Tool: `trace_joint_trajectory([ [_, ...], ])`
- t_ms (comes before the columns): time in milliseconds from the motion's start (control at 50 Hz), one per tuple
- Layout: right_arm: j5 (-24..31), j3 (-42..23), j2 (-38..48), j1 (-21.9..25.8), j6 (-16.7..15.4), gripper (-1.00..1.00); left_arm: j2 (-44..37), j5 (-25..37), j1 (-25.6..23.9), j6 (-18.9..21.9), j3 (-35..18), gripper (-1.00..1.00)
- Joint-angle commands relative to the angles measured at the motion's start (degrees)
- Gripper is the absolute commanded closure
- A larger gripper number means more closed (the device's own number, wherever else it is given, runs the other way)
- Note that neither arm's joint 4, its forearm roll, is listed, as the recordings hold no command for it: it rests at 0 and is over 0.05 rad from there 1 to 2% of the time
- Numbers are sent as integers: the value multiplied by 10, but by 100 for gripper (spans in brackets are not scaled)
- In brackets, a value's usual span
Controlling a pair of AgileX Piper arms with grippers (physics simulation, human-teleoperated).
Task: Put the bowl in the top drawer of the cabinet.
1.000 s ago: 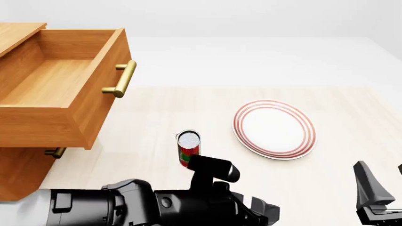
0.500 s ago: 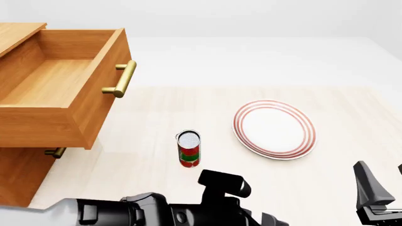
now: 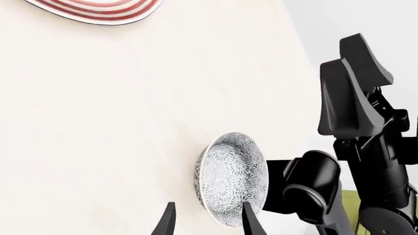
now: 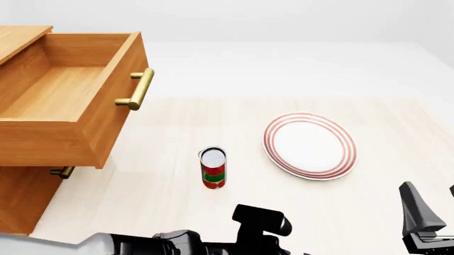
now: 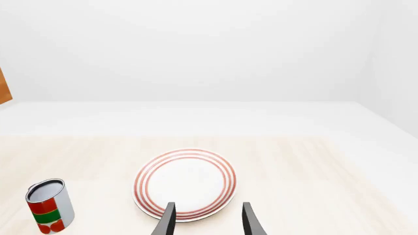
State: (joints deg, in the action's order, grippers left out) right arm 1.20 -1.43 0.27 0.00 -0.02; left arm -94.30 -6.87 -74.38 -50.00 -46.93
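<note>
Fingers (image 3: 247, 221) on our left gripper (image 3: 205, 223) are standing apart, empty, straddling the bowl (image 3: 231, 178) near the table (image 3: 130, 122) edge; the top drawer (image 4: 67, 101) is gaping at ten o'clock. Right gripper (image 5: 206, 220) is idling, fingers parted.

Top drawer (image 4: 67, 101) open; can (image 4: 212, 167) beside plate (image 4: 310, 145).

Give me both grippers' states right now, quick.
Left gripper: open, holding nothing, with the bowl just ahead of its fingertips.
Right gripper: open, holding nothing, pointing toward the plate.
</note>
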Motion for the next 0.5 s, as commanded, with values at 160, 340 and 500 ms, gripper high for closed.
trace_joint_trajectory([
  [160,0,0,0,0,0,-100,-26,-19,-8,-20,0,-100],
  [340,0,0,0,0,0,-100,-38,-26,-9,-27,-3,-100],
  [500,0,0,0,0,0,-100,-54,-35,-12,-36,-6,-100],
])
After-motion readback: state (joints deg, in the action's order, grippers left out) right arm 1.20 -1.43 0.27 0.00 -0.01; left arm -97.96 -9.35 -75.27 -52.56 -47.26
